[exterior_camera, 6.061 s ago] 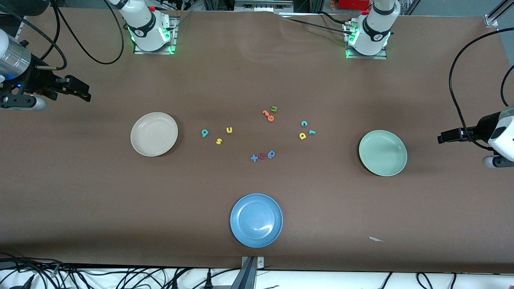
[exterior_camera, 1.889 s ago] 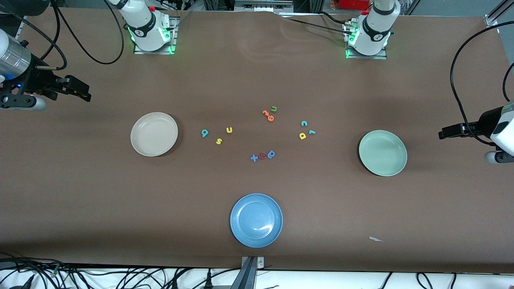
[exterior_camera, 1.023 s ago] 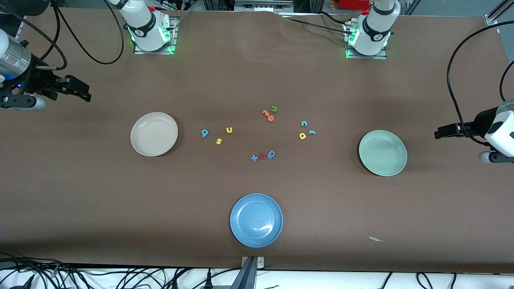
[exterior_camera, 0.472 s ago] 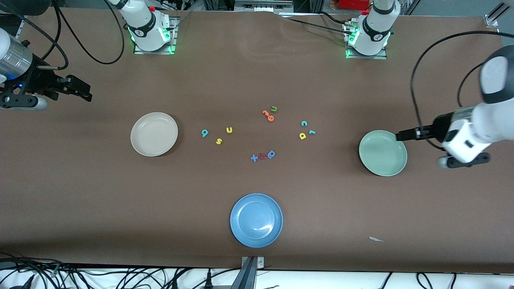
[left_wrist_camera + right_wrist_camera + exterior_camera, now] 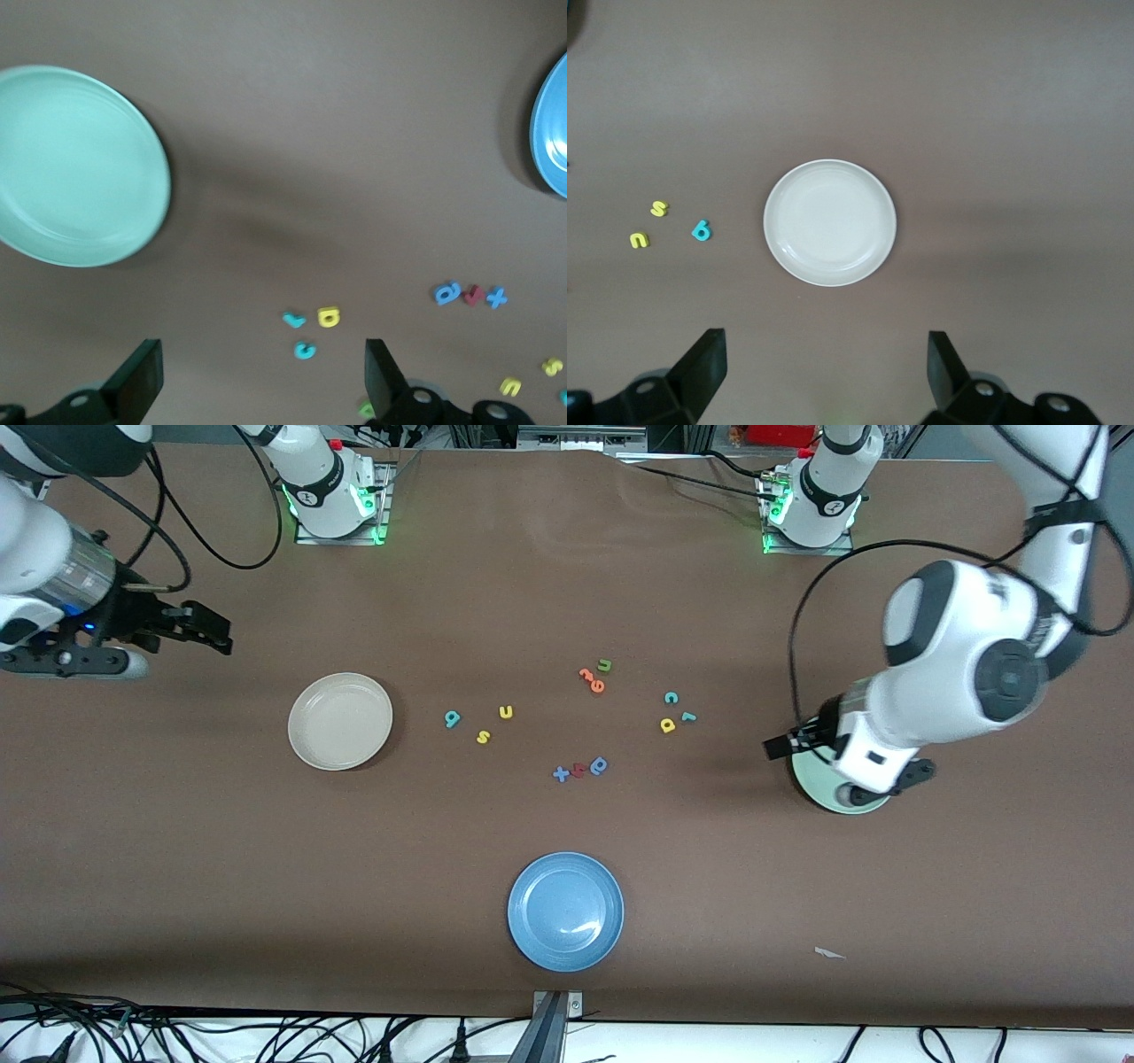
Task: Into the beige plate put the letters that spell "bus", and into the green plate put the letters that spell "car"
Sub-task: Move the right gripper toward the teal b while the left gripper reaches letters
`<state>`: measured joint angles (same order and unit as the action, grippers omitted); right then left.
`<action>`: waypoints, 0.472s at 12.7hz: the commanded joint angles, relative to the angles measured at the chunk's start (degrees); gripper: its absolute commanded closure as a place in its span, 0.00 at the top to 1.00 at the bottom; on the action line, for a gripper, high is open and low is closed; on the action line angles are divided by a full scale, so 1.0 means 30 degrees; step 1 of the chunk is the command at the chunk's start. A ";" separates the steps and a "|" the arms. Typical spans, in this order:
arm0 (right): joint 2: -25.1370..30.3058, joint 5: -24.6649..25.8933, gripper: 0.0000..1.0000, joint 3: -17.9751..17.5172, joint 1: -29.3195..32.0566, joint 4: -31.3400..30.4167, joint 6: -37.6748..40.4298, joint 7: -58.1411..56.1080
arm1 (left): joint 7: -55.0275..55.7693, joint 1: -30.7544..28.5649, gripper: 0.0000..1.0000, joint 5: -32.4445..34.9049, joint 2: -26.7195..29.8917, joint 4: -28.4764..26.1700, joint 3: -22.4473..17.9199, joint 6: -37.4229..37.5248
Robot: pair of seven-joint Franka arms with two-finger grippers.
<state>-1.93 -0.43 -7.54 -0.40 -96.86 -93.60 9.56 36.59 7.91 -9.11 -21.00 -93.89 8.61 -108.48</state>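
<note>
Left end effector (image 5: 772,747) over green plate (image 5: 819,790) edge

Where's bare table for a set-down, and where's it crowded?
Free: the stretch between the beige plate and blue plate, and between the blue plate and green plate. Crowded: mid-table, where the foam letters cluster between beige and green plates.

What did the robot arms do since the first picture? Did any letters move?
The left gripper swung in from the table's end to above the green plate, open and empty. The right gripper crept slightly inward, open too. No letters moved; the beige plate and blue plate stayed put.
</note>
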 commanded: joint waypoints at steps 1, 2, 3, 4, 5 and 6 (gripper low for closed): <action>-0.1663 -0.0063 1.00 -0.0008 -0.1619 -0.0349 -0.2041 0.2485 | 0.2238 0.1519 1.00 -0.0274 0.0087 -0.2241 -0.0176 -0.3087; -0.2221 -0.0062 1.00 -0.0008 -0.2089 -0.0351 -0.2864 0.3162 | 0.2883 0.1960 0.99 -0.0244 -0.0233 -0.2828 -0.0176 -0.4171; -0.2691 -0.0062 1.00 -0.0008 -0.2500 -0.0380 -0.3395 0.3662 | 0.3441 0.2370 0.99 -0.0186 -0.0700 -0.3240 -0.0176 -0.5139; -0.3102 -0.0062 1.00 -0.0008 -0.2852 -0.0525 -0.3893 0.4537 | 0.4026 0.2752 0.99 -0.0185 -0.1285 -0.3389 -0.0205 -0.5903; -0.3628 -0.0062 1.00 -0.0008 -0.3464 -0.0555 -0.3898 0.5068 | 0.4641 0.3074 0.99 -0.0156 -0.1871 -0.3478 -0.0205 -0.6404; -0.4213 0.0141 1.00 -0.0008 -0.4225 -0.0614 -0.3956 0.5247 | 0.5111 0.3310 0.98 -0.0156 -0.2341 -0.3508 -0.0205 -0.6815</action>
<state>-12.61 -0.40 -7.84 -9.94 -98.41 -104.68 22.88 49.20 16.26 -9.11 -25.59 -104.42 8.67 -126.44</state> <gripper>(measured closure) 0.000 0.013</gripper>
